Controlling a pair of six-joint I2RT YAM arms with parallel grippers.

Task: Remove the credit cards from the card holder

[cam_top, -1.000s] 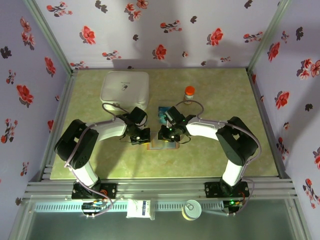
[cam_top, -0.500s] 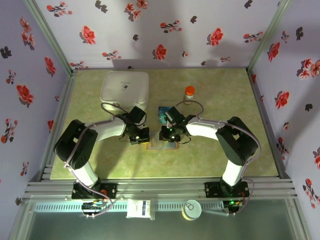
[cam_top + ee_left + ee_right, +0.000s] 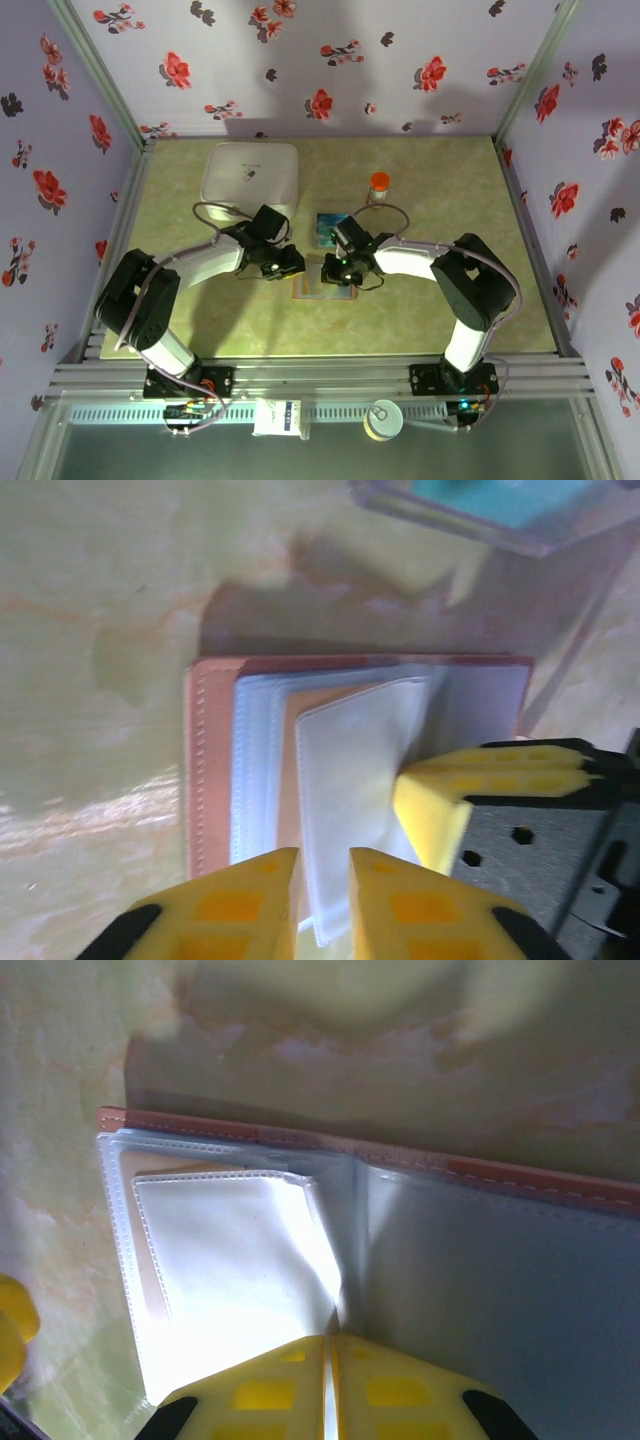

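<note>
The card holder lies open on the table between both grippers, its tan-brown cover around pale blue-grey pockets. A white inner flap stands lifted. My left gripper hovers over the holder's left end, fingers a little apart, with the flap's corner under the gap and nothing gripped. My right gripper is pinched shut at the holder's centre fold. One of its yellow fingers rests against the flap's edge. A teal credit card lies behind the holder.
The teal card sits in a clear tray just beyond the holder. A big white square box stands at the back left. An orange-capped bottle is behind the right gripper. Patterned walls close in the table.
My left gripper has opened slightly and drawn a little back and up from the holder, its arm swinging left. The right gripper's fingers have closed further on the centre fold.
</note>
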